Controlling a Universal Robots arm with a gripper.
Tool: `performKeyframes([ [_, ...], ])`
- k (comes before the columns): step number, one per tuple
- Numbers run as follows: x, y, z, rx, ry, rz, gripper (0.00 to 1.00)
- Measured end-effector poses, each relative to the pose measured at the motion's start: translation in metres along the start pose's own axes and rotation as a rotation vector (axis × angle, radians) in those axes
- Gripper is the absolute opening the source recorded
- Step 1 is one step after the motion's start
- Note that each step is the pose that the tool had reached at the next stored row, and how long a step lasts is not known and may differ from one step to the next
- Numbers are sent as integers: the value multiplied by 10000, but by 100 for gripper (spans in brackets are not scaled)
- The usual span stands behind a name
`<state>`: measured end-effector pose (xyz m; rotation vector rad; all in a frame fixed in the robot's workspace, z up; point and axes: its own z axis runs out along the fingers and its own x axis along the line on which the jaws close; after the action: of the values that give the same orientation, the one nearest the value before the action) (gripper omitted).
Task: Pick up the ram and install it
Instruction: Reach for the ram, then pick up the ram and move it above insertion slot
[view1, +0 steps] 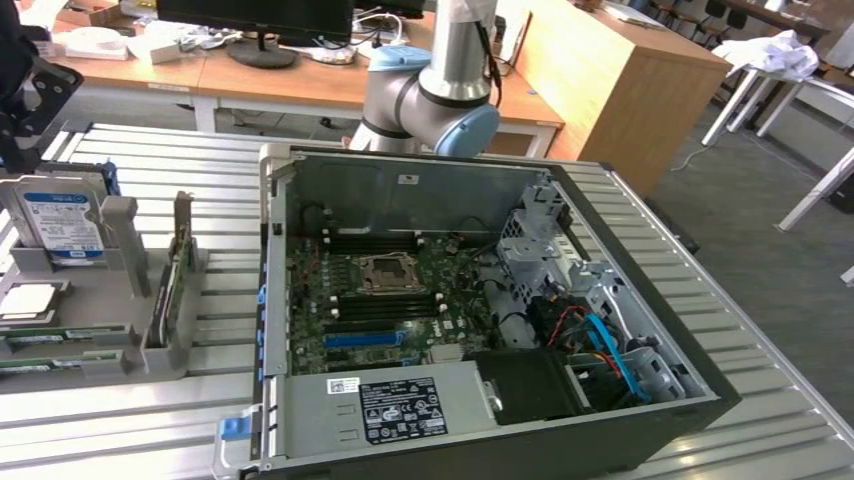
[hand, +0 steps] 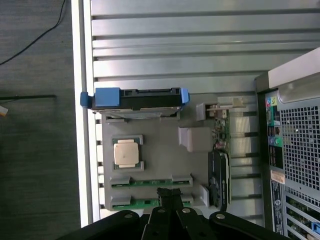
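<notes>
Two green ram sticks lie side by side in slots of a grey holder tray (hand: 160, 160): one ram (hand: 150, 182) and a second ram (hand: 142, 202) beside it. The same ram sticks (view1: 34, 341) sit at the exterior view's left edge. My gripper (hand: 170, 192) hangs above the tray with its dark fingertips pressed together and nothing between them. In the wrist view the tips overlap the ram rows. The open computer case (view1: 481, 300) holds the motherboard with long black slots (view1: 387, 305).
On the tray also rest a hard drive in a blue caddy (hand: 137, 98), a processor chip (hand: 126, 152) and an expansion card (hand: 220, 172). The case's rear panel (hand: 295, 145) stands close beside the tray. The arm's elbow (view1: 427, 95) rises behind the case. The ribbed metal table (hand: 175, 45) ends at an edge (hand: 85, 150).
</notes>
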<state>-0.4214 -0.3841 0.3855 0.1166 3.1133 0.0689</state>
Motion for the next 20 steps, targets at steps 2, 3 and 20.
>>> performKeyframes([
  [2, -1, -10, 0, 0, 0, -1, 11],
  [3, -1, -16, -1, 1, 0, -1, 11],
  [20, -8, -109, -5, 5, -1, 0, 11],
])
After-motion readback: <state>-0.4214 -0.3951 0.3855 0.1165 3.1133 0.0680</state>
